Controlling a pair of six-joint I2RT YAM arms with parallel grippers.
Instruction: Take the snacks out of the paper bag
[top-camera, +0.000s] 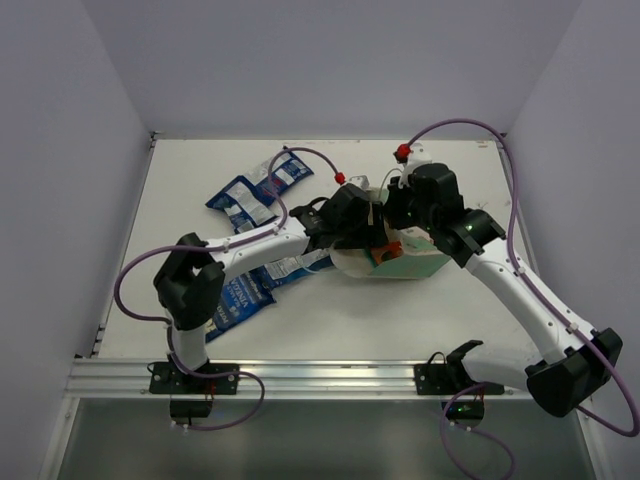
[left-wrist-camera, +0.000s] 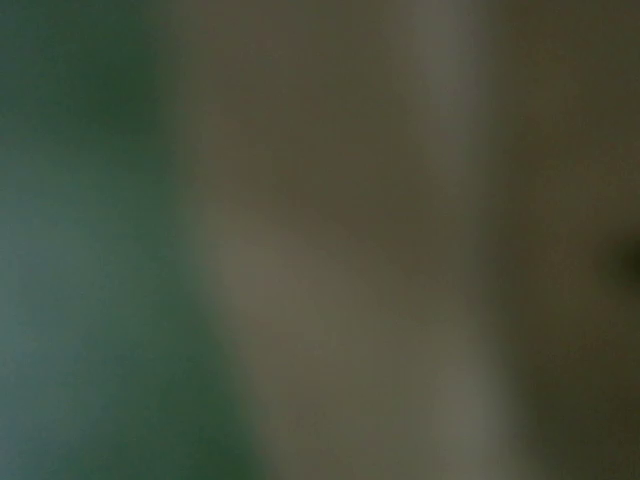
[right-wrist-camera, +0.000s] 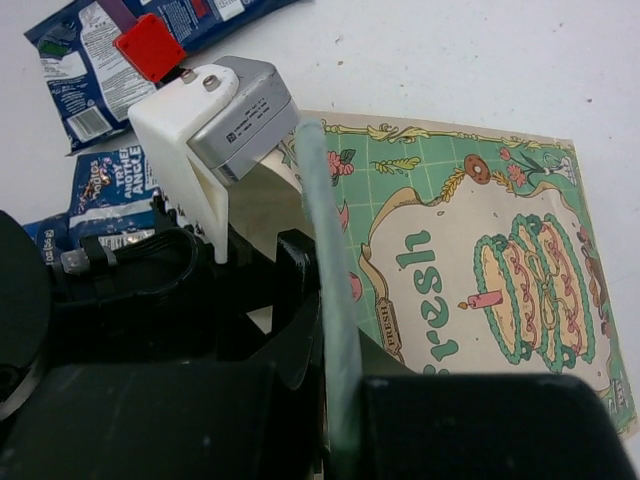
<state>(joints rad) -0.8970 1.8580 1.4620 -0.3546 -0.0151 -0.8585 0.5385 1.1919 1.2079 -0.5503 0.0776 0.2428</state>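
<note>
Left hand (top-camera: 352, 218), seen from above, reaches in from the left with its tip buried in the mouth of the bag (top-camera: 418, 264). The bag lies on its side in the middle of the desk (top-camera: 400, 335). How far this hand is open cannot be told. The right hand (top-camera: 402, 212) sits just beside it at the same mouth. Four blue packets (top-camera: 243, 198) lie on the desk left of the bag, one partly under the left arm (top-camera: 250, 240). An orange patch (top-camera: 387, 250) shows at the mouth, too small to identify. The left wrist view is only blur, green at left and tan elsewhere. The lens is probably inside or against the bag, and no part of the hand shows. The right wrist view shows the bag's green printed side flat on the desk. Its upper rim runs edge-on into the right hand's grip, which looks closed on the paper and holds the mouth open. Two blue packets lie beyond. Likely risks: the thin rim could tear or slip from the pinch if a packet is dragged out hard. The light bag could slide along with it. The two hands, this close, could knock together.
</note>
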